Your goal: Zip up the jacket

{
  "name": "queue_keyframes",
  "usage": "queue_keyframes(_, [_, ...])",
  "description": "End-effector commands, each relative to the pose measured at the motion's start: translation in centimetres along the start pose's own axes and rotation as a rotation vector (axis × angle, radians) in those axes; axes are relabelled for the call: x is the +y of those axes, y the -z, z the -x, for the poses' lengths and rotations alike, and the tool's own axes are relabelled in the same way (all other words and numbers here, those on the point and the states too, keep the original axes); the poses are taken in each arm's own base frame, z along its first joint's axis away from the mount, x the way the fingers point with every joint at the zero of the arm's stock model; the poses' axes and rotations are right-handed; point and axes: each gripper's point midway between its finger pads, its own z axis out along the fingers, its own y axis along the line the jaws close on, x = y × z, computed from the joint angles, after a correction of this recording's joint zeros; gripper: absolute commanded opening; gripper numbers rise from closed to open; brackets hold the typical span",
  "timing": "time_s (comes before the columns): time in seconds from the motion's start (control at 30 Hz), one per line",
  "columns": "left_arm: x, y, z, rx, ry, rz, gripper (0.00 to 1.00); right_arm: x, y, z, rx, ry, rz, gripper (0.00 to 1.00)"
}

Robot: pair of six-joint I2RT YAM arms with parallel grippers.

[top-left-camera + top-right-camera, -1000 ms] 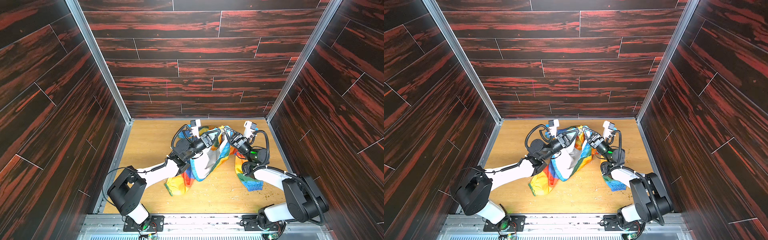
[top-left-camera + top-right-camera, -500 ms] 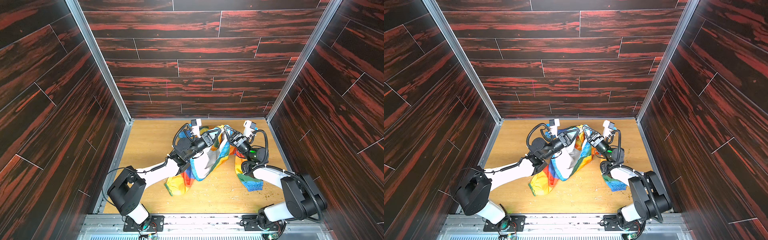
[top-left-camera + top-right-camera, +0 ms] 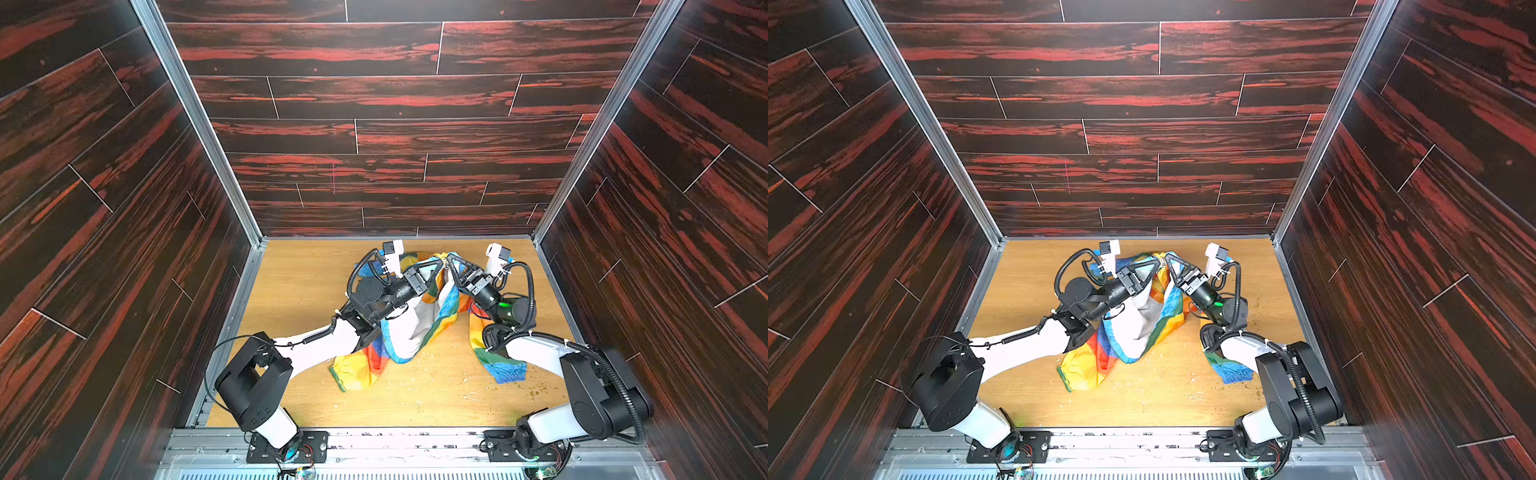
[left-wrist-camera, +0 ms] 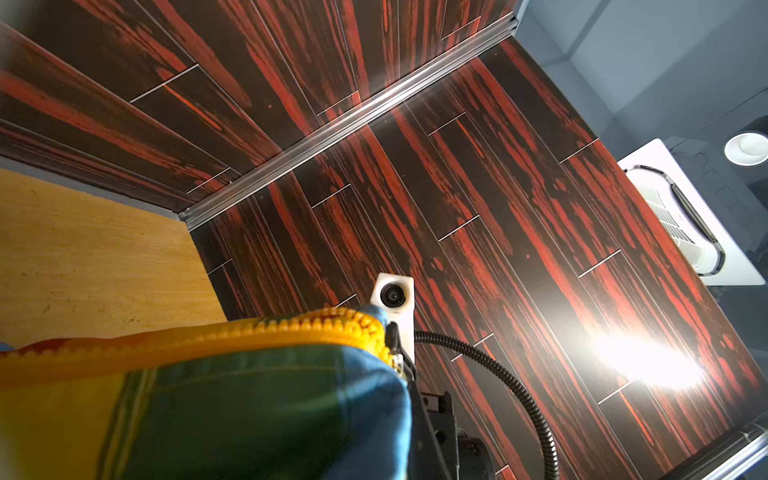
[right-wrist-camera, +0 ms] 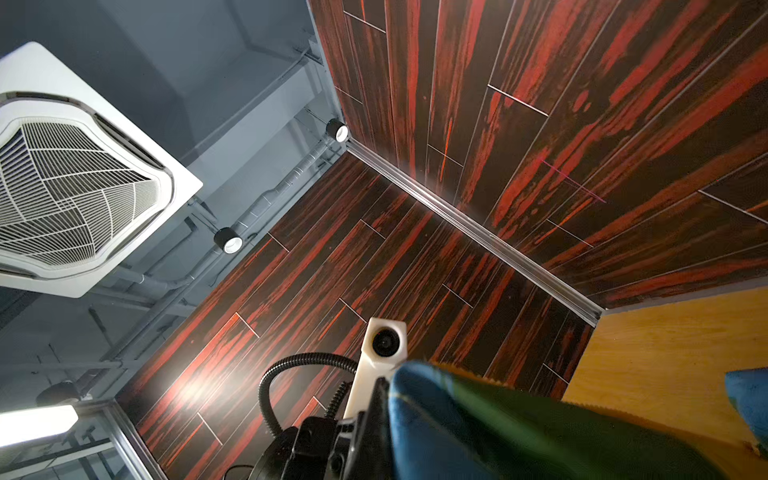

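Yellow zipper point(image 4: 249, 334) shows at left wrist; both top views show end effectors point(image 3: 441, 262) point(image 3: 450, 261) pinching the jacket point(image 3: 370, 361).

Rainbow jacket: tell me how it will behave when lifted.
The rainbow jacket is probably floppy: it sags in folds below the left gripper and right gripper pinching it. It is likely light and slippery, judging by its thin, shiny cloth.
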Motion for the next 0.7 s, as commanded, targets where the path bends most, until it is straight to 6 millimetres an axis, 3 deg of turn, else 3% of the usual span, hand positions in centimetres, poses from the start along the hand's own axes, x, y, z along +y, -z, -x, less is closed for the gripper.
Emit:
queue_keyframes(0.0, [-1.8,0.5,-4.9,0.177,0.021,-0.052,0.0,-0.6,0.1,2.2,-0.11,-0.014,-0.028,0.0])
queue_keyframes(0.27, [-0.9,0.9,-4.6,0.15,0.027,-0.005,0.0,-2.7,0.7,1.4,-0.081,-0.041,-0.154,0.0])
queue_keyframes(0.43, [0.2,1.0,-4.8,0.156,0.038,0.03,0.0,-3.0,0.9,1.1,-0.073,-0.051,-0.168,0.0])
queue_keyframes(0.67, [-0.2,0.8,-4.6,0.152,0.051,0.017,0.0,-3.1,0.9,0.9,-0.063,-0.061,-0.168,0.0])
